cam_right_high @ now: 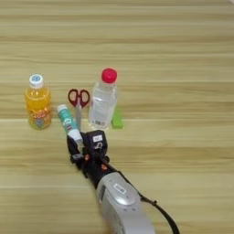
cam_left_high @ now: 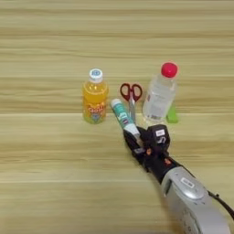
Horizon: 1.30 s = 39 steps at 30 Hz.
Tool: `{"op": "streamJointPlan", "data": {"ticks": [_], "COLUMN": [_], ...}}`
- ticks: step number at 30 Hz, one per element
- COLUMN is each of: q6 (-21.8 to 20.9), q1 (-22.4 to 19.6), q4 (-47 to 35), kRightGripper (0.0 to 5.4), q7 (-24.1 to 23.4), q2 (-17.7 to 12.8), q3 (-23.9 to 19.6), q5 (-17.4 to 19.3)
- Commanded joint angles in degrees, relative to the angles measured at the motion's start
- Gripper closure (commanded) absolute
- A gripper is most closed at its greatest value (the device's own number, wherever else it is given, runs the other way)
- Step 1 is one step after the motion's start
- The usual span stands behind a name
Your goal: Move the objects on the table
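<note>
Left eye view. Nearest the camera: silver forearm point(cam_left_high: 194, 201), entering from the bottom right corner and cut off by it. The right gripper point(cam_left_high: 135, 137) sits at the near end of the teal-and-white tube point(cam_left_high: 122, 116); its black fingers stand either side of the tube's white near end and appear clamped on it, though the contact itself is masked by the fingers. Tube lies flat on the table point(cam_left_high: 45, 183), far end pointing up-left. Left of the tube: orange juice bottle point(cam_left_high: 95, 97), upright. Just right of the tube: red-handled scissors point(cam_left_high: 131, 94), blades toward the gripper, tips hidden behind it. Further right of the tube: clear bottle point(cam_left_high: 159, 93), upright, with the green block point(cam_left_high: 172, 114) partly hidden at its base.

Right eye view. Same layout. Gripper point(cam_right_high: 77, 141) on the tube point(cam_right_high: 66, 119), scissors point(cam_right_high: 78, 99) close beside it.

Judgement: grasp of the tube in hand. Next move calls for opening the gripper to release the tube.
</note>
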Motion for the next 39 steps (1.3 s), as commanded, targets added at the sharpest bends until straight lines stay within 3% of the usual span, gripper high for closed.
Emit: {"op": "streamJointPlan", "data": {"ticks": [1, 23, 29, 35, 39], "q6": [-2.12, -3.98, -7.85, -10.70, -11.68], "q1": [-2.11, -0.25, 0.96, 1.89, 5.39], "q4": [-0.69, -4.02, -7.00, -9.11, -14.02], "kRightGripper": [3.69, 0.74, 0.12, 0.04, 0.04], "q7": [-0.49, -0.23, -0.92, -2.00, -1.49], "q2": [0.40, 0.31, -0.52, -0.55, -1.08], "q3": [0.13, 1.99, 3.17, 3.83, 5.29], "q5": [-0.62, -0.73, -3.93, -6.18, -6.30]}}
